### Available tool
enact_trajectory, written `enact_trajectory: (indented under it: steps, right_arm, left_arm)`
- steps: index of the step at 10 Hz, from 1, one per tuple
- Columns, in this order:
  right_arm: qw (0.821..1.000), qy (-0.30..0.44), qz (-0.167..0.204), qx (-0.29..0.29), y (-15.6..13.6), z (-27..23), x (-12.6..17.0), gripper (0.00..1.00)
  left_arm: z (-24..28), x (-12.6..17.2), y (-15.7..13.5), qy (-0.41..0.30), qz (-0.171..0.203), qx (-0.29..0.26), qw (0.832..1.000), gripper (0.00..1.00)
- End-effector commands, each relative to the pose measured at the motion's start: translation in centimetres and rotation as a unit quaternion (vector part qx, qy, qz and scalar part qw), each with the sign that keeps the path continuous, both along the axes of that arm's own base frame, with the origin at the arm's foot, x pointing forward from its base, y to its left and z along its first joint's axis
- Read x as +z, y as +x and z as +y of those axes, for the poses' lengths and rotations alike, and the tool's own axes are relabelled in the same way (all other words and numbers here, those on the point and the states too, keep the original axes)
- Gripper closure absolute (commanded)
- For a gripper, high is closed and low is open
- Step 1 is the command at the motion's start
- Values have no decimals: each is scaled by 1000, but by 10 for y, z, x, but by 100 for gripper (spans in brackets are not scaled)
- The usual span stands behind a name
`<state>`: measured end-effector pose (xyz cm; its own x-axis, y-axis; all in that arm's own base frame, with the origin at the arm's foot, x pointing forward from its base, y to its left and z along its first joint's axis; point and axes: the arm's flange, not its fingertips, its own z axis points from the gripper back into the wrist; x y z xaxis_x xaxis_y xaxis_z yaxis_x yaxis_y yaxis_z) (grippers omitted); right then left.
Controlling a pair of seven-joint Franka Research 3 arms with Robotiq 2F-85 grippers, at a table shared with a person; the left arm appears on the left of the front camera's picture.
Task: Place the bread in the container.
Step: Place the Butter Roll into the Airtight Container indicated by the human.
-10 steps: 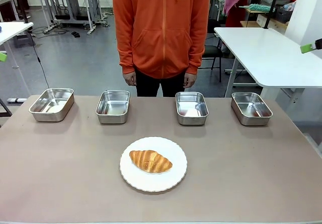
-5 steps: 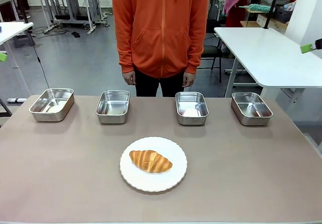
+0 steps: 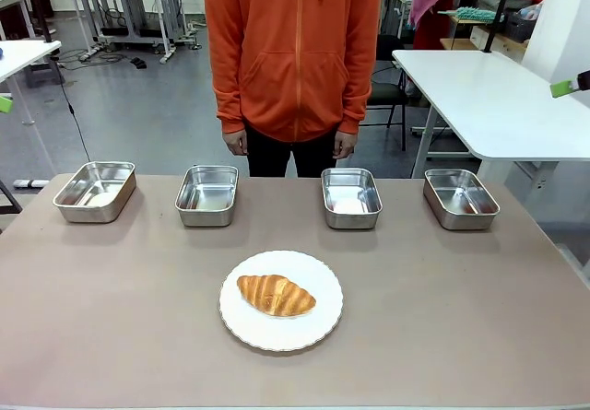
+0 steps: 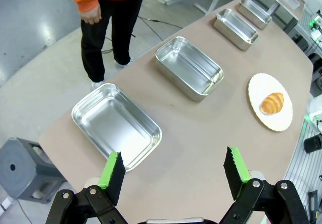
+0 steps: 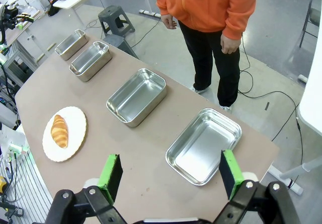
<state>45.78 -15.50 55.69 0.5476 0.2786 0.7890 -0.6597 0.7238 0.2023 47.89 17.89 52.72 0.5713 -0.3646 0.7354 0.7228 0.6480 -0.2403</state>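
**A:** Entry one. Where is the bread?

**B:** The golden-brown, crescent-shaped croissant (image 3: 276, 295) lies flat at the middle of the round white scalloped plate (image 3: 324, 325), long axis a little aslant. It is not in any container yet.

**A:** The containers?

**B:** Four matching shiny stainless-steel rectangular pans (image 3: 350, 198) stand in a row beyond the plate, all empty. The two inner ones are nearest the plate but apart from it. I cannot tell which one is meant.

**A:** The grippers?

**B:** On the left gripper (image 4: 173, 161) and the right gripper (image 5: 170, 163), the jaws are spread wide with nothing between the green pads (image 4: 111, 171). Both are raised and well away from the plate.

**A:** Handling?

**B:** Judged light, soft and flaky, so a hard squeeze would crush it. The ridged crust should not slip. Take hold across the thick middle, jaws astride the short width, and close gently. The tapered ends would likely snap off.
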Motion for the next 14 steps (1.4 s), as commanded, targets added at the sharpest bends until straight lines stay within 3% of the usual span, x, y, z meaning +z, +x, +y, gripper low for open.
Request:
enact_trajectory:
  steps: [1, 14]
  right_arm:
    - [1000, 0, -3, -1, 1, 1, 1, 0]
    - [1000, 0, -3, -1, 1, 1, 1, 0]
  left_arm:
    - [1, 2, 0, 0, -3, 0, 1000, 0]
    - [1, 2, 0, 0, -3, 0, 1000, 0]
